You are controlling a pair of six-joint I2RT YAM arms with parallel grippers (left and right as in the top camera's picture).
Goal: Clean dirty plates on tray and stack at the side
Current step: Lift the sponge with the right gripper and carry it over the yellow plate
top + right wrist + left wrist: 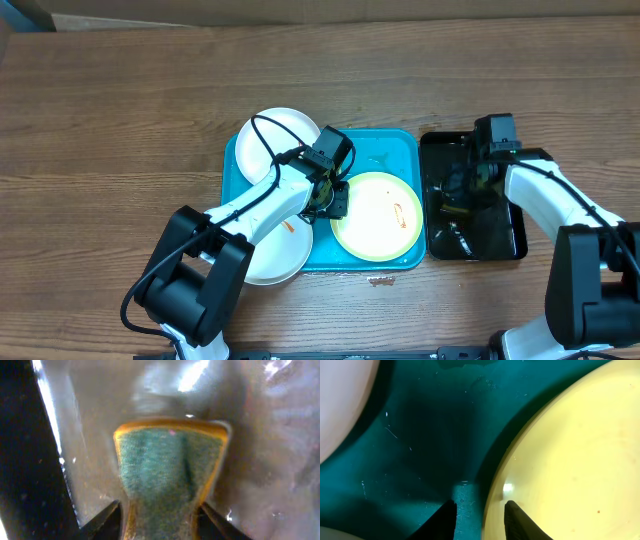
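Overhead: yellow-green plate (377, 217) in tray (395, 145), right half, orange smear. In tray's left half, white plate (285, 135) and second white plate (280, 255), overhanging, partly arm-covered. Astride yellow rim, left gripper (480, 522), parted. Right of tray, right gripper (160, 520) closing on sponge (167, 475).

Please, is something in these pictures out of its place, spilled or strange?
The upper white plate and the lower white plate hang over the far and the near rim of the tray, not fully inside it. A small reddish-brown spot lies on the table before the tray's near rim.
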